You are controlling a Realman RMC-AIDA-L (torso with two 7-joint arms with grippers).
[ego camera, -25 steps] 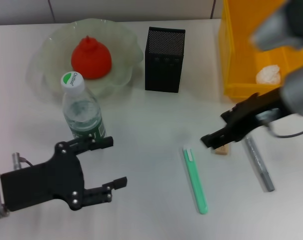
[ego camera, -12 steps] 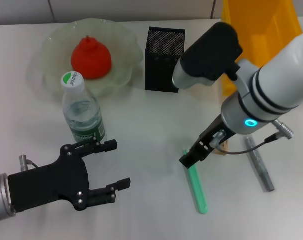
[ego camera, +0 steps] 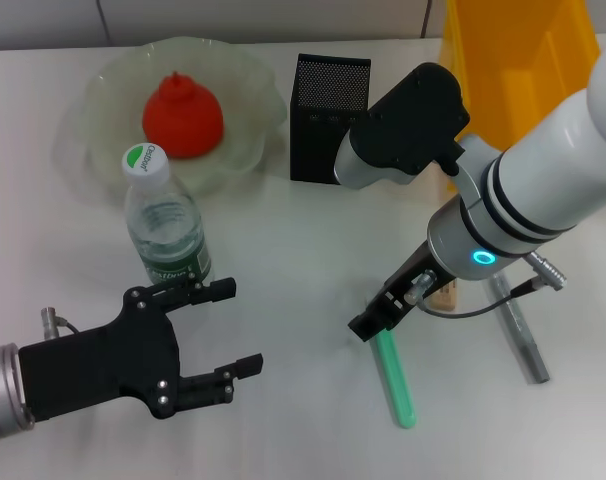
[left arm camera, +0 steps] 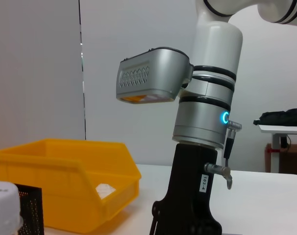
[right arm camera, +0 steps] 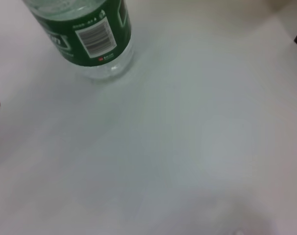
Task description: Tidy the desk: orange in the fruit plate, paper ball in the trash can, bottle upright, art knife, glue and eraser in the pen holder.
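The orange lies in the pale green fruit plate. In front of the plate the bottle stands upright, and its base shows in the right wrist view. My left gripper is open just in front of the bottle, holding nothing. My right gripper is low over the far end of the green art knife. The eraser peeks out behind the right arm. The grey glue stick lies to the right. A white paper ball sits in the yellow trash can.
The black mesh pen holder stands at the back centre, between the plate and the yellow trash can. The right arm's bulky wrist and cable hang over the table's right half.
My right arm has swung in from the right and come down over the green knife's far end. The left gripper has barely shifted and stays open.
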